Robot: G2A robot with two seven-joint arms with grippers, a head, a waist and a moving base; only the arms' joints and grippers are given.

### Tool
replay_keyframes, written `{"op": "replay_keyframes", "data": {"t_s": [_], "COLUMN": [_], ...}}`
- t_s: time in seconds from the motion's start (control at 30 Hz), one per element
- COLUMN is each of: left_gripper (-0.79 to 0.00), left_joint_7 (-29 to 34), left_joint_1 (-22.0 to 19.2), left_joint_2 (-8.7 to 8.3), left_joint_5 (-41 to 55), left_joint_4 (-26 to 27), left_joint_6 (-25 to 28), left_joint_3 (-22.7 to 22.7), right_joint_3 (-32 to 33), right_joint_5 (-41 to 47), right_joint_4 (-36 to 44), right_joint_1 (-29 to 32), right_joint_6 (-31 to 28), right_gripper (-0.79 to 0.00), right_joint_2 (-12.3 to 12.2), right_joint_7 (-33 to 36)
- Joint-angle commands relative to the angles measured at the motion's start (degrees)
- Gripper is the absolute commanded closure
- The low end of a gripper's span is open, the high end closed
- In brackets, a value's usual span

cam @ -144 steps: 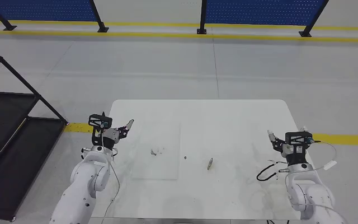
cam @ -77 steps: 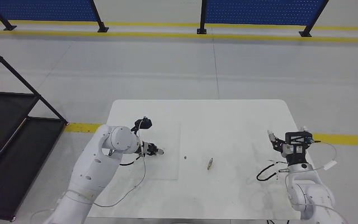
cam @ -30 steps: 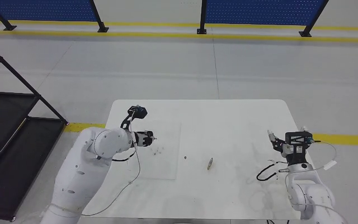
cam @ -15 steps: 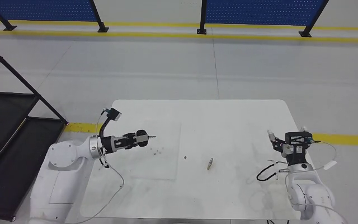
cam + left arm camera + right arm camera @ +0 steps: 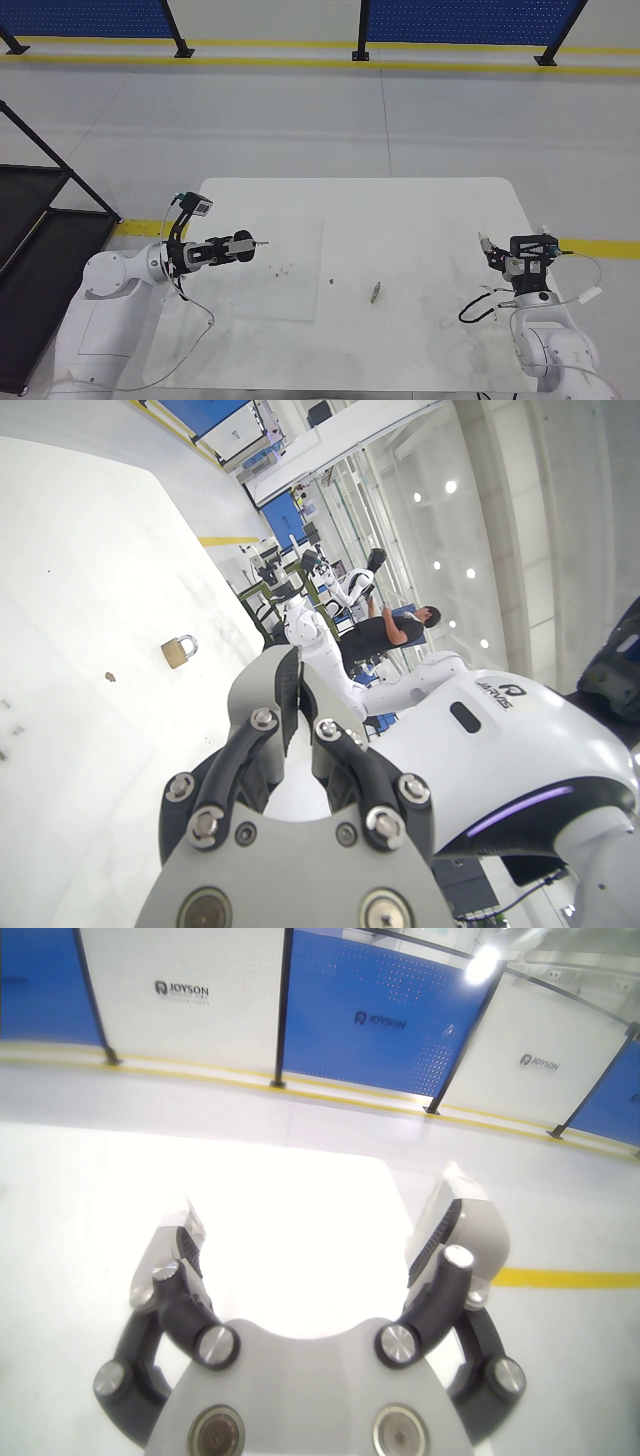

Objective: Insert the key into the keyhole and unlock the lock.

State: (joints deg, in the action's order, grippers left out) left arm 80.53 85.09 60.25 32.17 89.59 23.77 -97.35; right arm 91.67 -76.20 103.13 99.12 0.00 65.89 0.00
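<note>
Left gripper point(image 5: 258, 243) was seen closed, pads point(image 5: 289, 685) pressed together (whether anything was pinched could not be told). Right of it, well apart, the padlock point(image 5: 177, 651) lay on the table point(image 5: 430, 215). The right gripper point(image 5: 325, 1208) was held wide open, empty.

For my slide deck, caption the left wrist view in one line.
Left jaws shut over the white table, a brass padlock lying farther along it.

The left arm reaches out sideways with its left gripper point(image 5: 260, 243) pinched closed, and the right arm is tucked in with its right gripper point(image 5: 325, 1213) spread wide.
</note>
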Motion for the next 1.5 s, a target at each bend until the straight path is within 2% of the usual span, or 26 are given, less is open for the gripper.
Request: {"op": "replay_keyframes", "data": {"t_s": [0.0,0.33,0.43,0.6,0.77,0.87,1.07,1.2,1.23,1.47], "left_gripper": [0.000,0.000,0.000,0.000,0.000,0.000,0.000,0.000,0.000,0.000], "left_joint_7": [0.00,0.00,0.00,0.00,0.00,0.00,0.00,0.00,0.00,0.00], "left_joint_1": [0.00,0.00,0.00,0.00,0.00,0.00,0.00,0.00,0.00,0.00], "left_joint_2": [0.00,0.00,0.00,0.00,0.00,0.00,0.00,0.00,0.00,0.00], "left_joint_5": [0.00,0.00,0.00,0.00,0.00,0.00,0.00,0.00,0.00,0.00], "left_joint_4": [0.00,0.00,0.00,0.00,0.00,0.00,0.00,0.00,0.00,0.00], "left_joint_6": [0.00,0.00,0.00,0.00,0.00,0.00,0.00,0.00,0.00,0.00], "left_joint_3": [0.00,0.00,0.00,0.00,0.00,0.00,0.00,0.00,0.00,0.00], "right_joint_3": [0.00,0.00,-1.66,-6.23,-11.08,-12.97,-14.81,-16.24,-16.64,-16.64], "right_joint_5": [0.00,0.00,-1.26,-3.83,-1.68,3.19,16.96,25.04,26.81,26.81], "right_joint_4": [0.00,0.00,2.55,8.34,12.01,14.34,16.58,14.88,14.24,14.24], "right_joint_1": [0.00,0.00,-0.53,-1.40,-3.14,-4.39,-8.59,-12.76,-14.02,-14.02], "right_joint_6": [0.00,0.00,-2.48,-3.81,-5.23,-4.91,0.01,5.01,5.67,5.67], "right_gripper": [-0.785,-0.785,-0.785,-0.785,-0.785,-0.785,-0.785,-0.785,-0.785,-0.785], "right_joint_2": [0.00,0.00,0.01,0.25,0.64,0.93,1.51,1.93,2.02,2.02], "right_joint_7": [0.00,0.00,2.14,12.56,27.54,38.08,58.38,68.36,70.25,70.25]}}
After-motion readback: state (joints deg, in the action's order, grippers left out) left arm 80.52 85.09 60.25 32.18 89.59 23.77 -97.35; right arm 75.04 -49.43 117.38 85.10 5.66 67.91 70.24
